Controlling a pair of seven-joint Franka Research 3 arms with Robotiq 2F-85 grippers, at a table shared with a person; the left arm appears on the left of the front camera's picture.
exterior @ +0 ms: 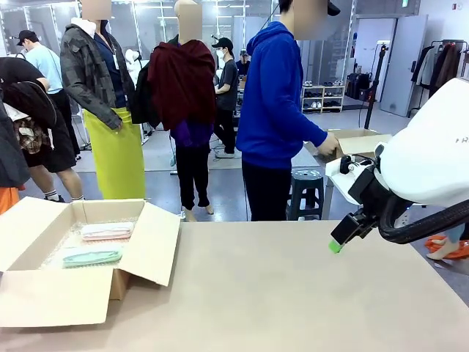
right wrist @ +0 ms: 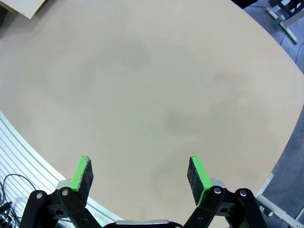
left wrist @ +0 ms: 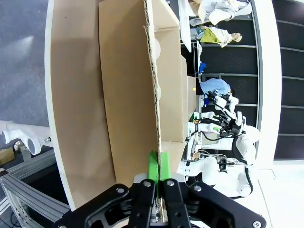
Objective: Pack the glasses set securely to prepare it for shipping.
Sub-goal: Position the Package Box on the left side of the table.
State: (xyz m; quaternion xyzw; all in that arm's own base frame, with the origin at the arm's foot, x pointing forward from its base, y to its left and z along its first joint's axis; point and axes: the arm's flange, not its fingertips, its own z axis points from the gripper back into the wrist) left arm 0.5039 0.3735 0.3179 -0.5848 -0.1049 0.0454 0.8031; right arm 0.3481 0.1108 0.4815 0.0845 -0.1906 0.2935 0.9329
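While both glasses cases, pink (exterior: 107,231) and mint (exterior: 91,256), lie inside the box (exterior: 44,293), I see my left gripper (left wrist: 158,164) pinching its flap edge (left wrist: 154,95) and my right gripper (right wrist: 140,174) gaping, so a slipped pinch could spring the flap open.

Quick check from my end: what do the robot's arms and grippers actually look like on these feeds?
The right arm has a smooth white shell with a black wrist section and a thick black cable looping beneath. Its right gripper is black, with jointed linkage fingers, visible pivot bolts and bright green pads. The left gripper matches: black linkage, green pads.
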